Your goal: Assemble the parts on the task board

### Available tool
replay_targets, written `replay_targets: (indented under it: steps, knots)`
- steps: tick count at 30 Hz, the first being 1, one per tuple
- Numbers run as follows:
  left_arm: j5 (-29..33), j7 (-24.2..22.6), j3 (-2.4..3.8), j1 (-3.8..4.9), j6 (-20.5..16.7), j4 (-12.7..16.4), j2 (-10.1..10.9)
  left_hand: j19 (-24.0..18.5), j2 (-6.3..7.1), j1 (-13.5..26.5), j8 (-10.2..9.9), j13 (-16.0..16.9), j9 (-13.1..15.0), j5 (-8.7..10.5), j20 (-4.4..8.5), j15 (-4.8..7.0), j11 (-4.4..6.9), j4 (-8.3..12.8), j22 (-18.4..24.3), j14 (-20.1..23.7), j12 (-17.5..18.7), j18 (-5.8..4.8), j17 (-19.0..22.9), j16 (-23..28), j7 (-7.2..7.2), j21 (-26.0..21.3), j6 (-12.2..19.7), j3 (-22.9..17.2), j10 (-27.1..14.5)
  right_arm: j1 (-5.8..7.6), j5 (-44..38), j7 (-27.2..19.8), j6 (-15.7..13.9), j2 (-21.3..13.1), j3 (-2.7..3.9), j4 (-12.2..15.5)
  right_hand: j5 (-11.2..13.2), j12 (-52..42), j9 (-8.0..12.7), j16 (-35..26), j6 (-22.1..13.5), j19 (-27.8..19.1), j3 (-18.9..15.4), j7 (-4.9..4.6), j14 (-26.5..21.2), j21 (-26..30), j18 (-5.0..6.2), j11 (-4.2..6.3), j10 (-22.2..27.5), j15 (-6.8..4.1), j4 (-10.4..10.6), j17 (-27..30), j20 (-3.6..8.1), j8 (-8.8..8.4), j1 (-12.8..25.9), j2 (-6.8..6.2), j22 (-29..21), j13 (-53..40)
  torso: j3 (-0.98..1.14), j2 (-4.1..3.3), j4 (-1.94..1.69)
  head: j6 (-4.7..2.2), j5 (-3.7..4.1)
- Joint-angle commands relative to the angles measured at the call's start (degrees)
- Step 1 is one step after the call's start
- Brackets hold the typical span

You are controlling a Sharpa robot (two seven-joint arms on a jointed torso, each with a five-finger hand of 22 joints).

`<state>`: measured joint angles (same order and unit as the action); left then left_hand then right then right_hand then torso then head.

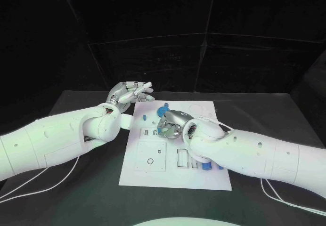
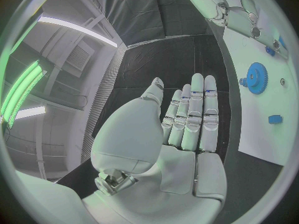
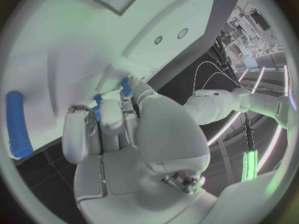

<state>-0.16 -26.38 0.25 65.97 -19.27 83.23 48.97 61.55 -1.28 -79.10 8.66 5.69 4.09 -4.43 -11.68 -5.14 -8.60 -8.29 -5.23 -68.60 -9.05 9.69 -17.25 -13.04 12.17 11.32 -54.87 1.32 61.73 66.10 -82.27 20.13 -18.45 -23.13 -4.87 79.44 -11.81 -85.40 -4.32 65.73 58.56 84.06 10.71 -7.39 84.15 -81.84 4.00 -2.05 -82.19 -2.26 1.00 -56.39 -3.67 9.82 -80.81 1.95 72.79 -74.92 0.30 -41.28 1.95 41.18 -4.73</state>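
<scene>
Right hand (image 1: 173, 125) over task board (image 1: 153, 162) centre, near half partly covered by the right forearm.

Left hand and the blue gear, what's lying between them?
Nothing. In the left wrist view the open left hand is over the black table, and only bare table and white board separate it from the gear.

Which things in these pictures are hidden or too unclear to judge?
- Head view: the right robot hand covers the middle of the task board; whether it holds a blue part is hidden.
- Right wrist view: its fingers hide most of a small blue piece; a grip cannot be confirmed.
- Head view: the right forearm partly covers the blue parts near the board's edge.
- Left wrist view: the blue gear shows, but its seating is unclear.
</scene>
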Motion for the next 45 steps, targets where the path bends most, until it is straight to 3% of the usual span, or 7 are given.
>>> replay_targets:
  steps: [1,17,29,45]
  knots:
    - [0.2,-0.7,0.06,0.11,0.4,0.0,-0.1,0.4,-0.25,-0.5,0.0,0.0,0.0,0.16,0.03,-0.16,-0.05,0.4,0.1,0.0,0.2,0.76,-0.1,0.3,0.12,-0.3,0.1,-0.1,0.0,-0.15,-0.7,0.8,1.3,0.1,-0.16,-0.2,-0.1,0.2,0.0,0.3,0.4,0.7,0.2,0.09,1.0,0.0,-0.66,-0.39,0.0,-0.04,0.1,0.1,0.17,0.68,0.4,0.30,0.0,-7.2,-0.04,0.03,0.02,0.08,0.00]
    - [0.2,-0.5,0.06,0.11,0.6,0.0,-0.1,0.4,-0.30,-0.6,0.0,0.0,0.0,0.17,0.03,-0.15,-0.02,0.4,0.1,0.1,0.2,0.77,-0.2,0.4,0.09,-0.3,0.0,-0.1,0.1,-0.15,-1.2,2.9,4.4,0.4,-0.16,-0.6,0.7,0.6,0.3,0.2,-0.9,0.6,0.2,-0.33,1.0,0.2,-0.61,-0.72,0.7,0.18,0.3,0.1,0.00,0.23,1.6,-0.91,-0.4,-6.6,-0.01,0.03,0.04,0.27,-0.03]
    - [0.2,-0.4,0.06,0.11,0.6,0.0,-0.1,0.4,-0.30,-0.6,0.0,0.0,0.0,0.17,0.03,-0.15,-0.02,0.4,0.1,0.1,0.2,0.77,-0.2,0.4,0.09,-0.3,0.0,-0.1,0.1,-0.15,-2.1,3.9,4.8,0.3,-0.16,-0.4,1.0,1.1,0.5,0.2,-2.0,0.6,0.2,-0.75,1.0,0.3,-0.59,-1.07,1.5,0.44,0.2,0.1,-0.22,-0.25,2.2,-1.99,-0.5,-5.9,0.00,0.01,0.05,0.44,-0.04]
    - [0.2,-0.3,0.06,0.11,0.8,-0.2,-0.2,0.4,-0.33,-0.6,0.0,0.0,0.0,0.17,0.04,-0.14,-0.02,0.5,0.1,0.1,0.2,0.77,-0.2,0.4,0.08,-0.3,0.1,-0.1,0.1,-0.16,-2.1,4.2,3.0,0.4,-0.16,-0.2,1.4,1.4,0.6,0.3,-3.9,0.5,-0.6,-1.41,1.0,0.5,-0.55,-1.70,2.1,0.96,0.6,0.1,-0.70,-1.08,3.8,-3.95,-0.7,-5.4,-0.04,0.05,0.08,0.54,-0.03]
